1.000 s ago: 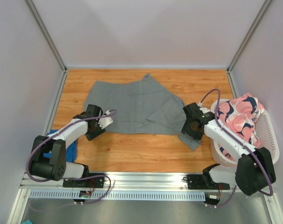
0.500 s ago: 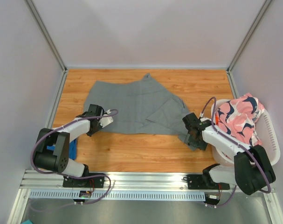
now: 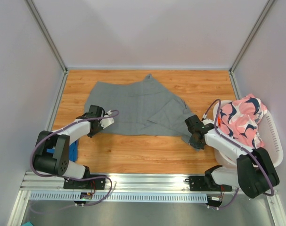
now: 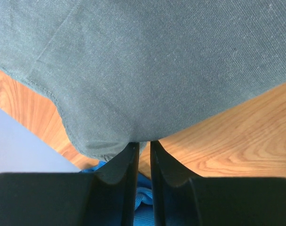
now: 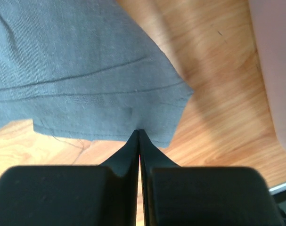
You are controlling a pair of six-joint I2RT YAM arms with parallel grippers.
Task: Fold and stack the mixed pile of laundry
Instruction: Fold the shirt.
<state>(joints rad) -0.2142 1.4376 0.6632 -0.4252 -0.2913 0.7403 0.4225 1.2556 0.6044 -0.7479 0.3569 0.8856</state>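
The long grey garment [image 3: 133, 106] lies spread flat on the wooden table, with a folded flap at its right side. My left gripper [image 3: 105, 123] is at its near left edge. In the left wrist view this gripper [image 4: 143, 143] is shut on the hem of the grey cloth [image 4: 157, 70]. My right gripper [image 3: 197, 141] sits at the garment's near right corner. In the right wrist view its tips [image 5: 139, 132] are shut tight just over the grey hem [image 5: 86, 80]. A pink patterned garment [image 3: 241, 117] lies in the basket. A bright blue garment [image 3: 73, 151] lies under my left arm.
A white slotted basket [image 3: 273, 136] stands at the right edge, beside my right arm. Grey walls and metal posts close in the table on three sides. Bare wood [image 3: 143, 153] runs between the garment and the near rail.
My right gripper dropped to the grey garment's near right corner and shut just over it. My left jaws narrowed onto the near left hem. The garment itself has hardly shifted.
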